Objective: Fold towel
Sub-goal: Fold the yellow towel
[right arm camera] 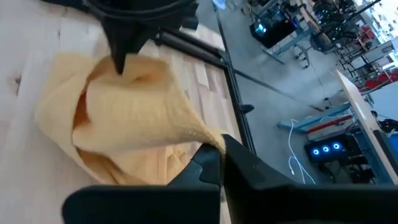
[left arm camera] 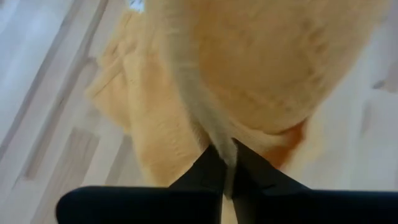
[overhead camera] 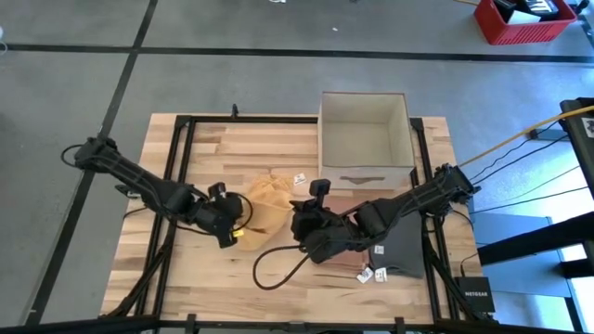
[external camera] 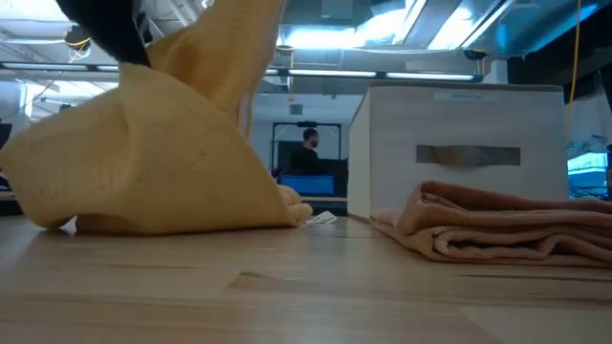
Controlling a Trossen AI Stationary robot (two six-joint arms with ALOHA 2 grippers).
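Observation:
A yellow towel (overhead camera: 264, 209) lies bunched at the middle of the wooden table. Two parts of it are drawn up while its lower bulk (external camera: 153, 182) rests on the tabletop. My left gripper (overhead camera: 234, 232) is at the towel's left side, shut on it (left arm camera: 225, 165). My right gripper (overhead camera: 299, 223) is at its right side, also shut on it (right arm camera: 221, 155). In the low view one raised part runs up to the dark left gripper (external camera: 110, 33), and the other (external camera: 251, 29) runs out of the top of the picture. My left gripper pinches a raised edge or fold of the towel (left arm camera: 217, 140) between its two shut fingers, coming slanting down from the table's left. The cloth spreads away from the fingertips, and its lower part lies on the table. My right gripper pinches a corner of the towel (right arm camera: 208, 138) between its shut fingers, reaching in from the table's right. That corner is lifted, and the cloth falls from it in a draped cone to the bulk on the table (right arm camera: 124, 112).
A white box (overhead camera: 365, 139) stands at the far right of the table. A folded tan towel (external camera: 497, 225) lies in front of it, with a dark grey cloth (overhead camera: 406, 250) beside it. A black cable (overhead camera: 278, 269) loops near the front edge.

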